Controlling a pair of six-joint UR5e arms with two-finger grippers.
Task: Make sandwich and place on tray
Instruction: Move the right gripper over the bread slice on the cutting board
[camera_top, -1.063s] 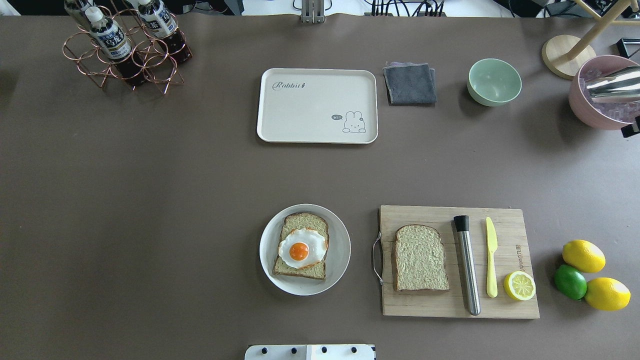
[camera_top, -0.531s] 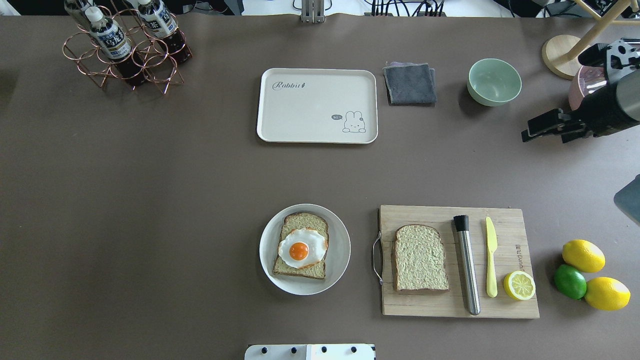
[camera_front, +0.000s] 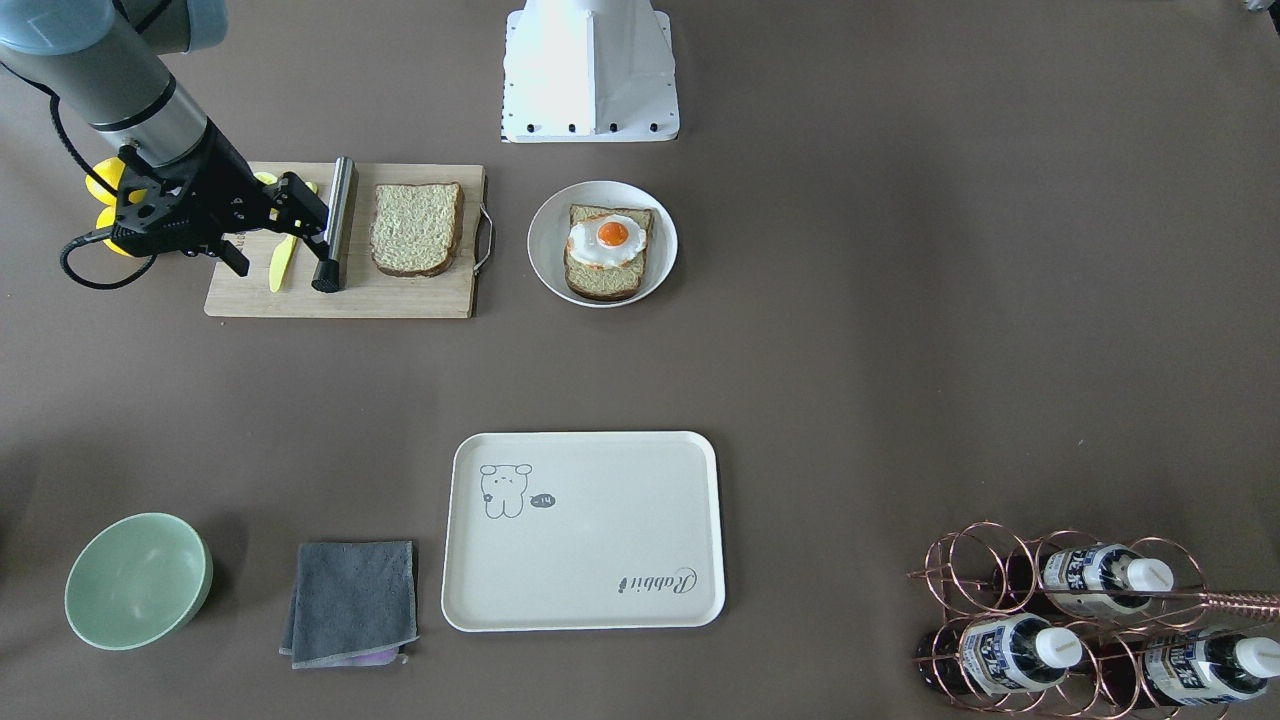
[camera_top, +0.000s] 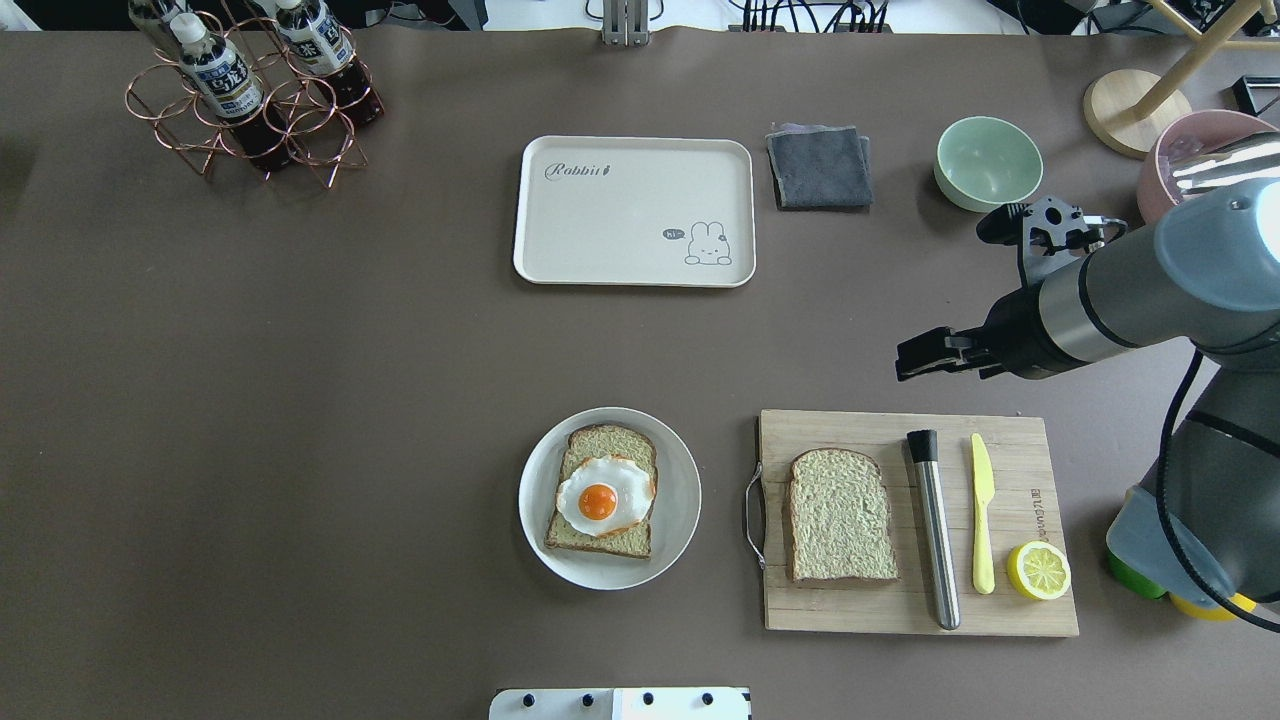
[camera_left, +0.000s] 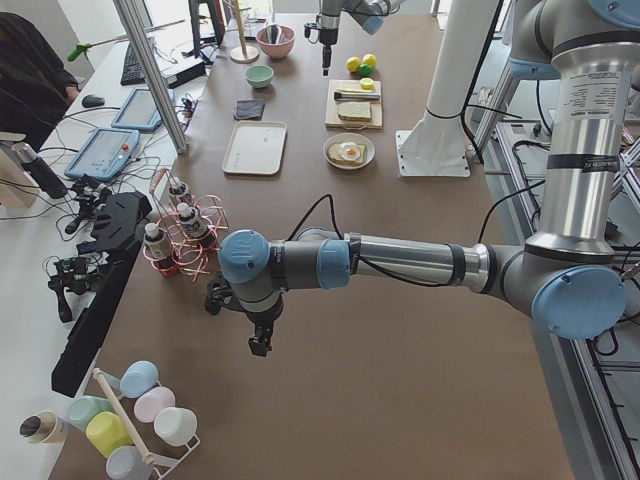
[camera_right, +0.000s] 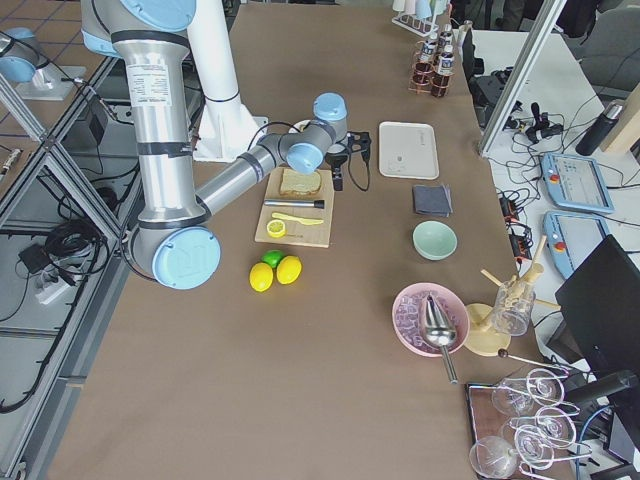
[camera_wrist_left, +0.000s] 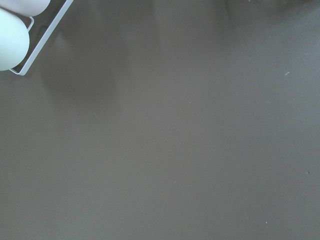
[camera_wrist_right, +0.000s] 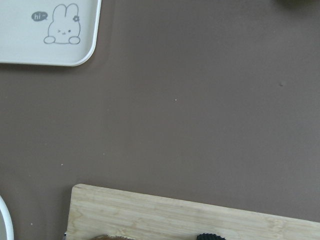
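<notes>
Right gripper (camera_top: 925, 355) hangs over bare table just past the board's (camera_top: 880, 615) far edge, the edge away from the robot, about in line with the steel rod (camera_top: 935, 530) that lies on the board. Fingers spread apart, nothing held. Its wrist view looks down on the board's far edge at the bottom and one tray corner at upper left. Left gripper (camera_left: 258, 345) shows only in the left side view, far from the board and near the bottle rack (camera_left: 180, 240); it holds nothing, but cannot tell how far it is spread. Sandwich is in two parts. Board slice (camera_top: 840, 515) lies flat on the board between the handle and the rod. Plate slice (camera_top: 600, 440) carries the egg (camera_top: 605, 497) and sits on the plate (camera_top: 683, 500), just beside the board's handle end. Tray (camera_top: 620, 215) lies well apart from the board, on the operators' side of the table, opposite the plate.
</notes>
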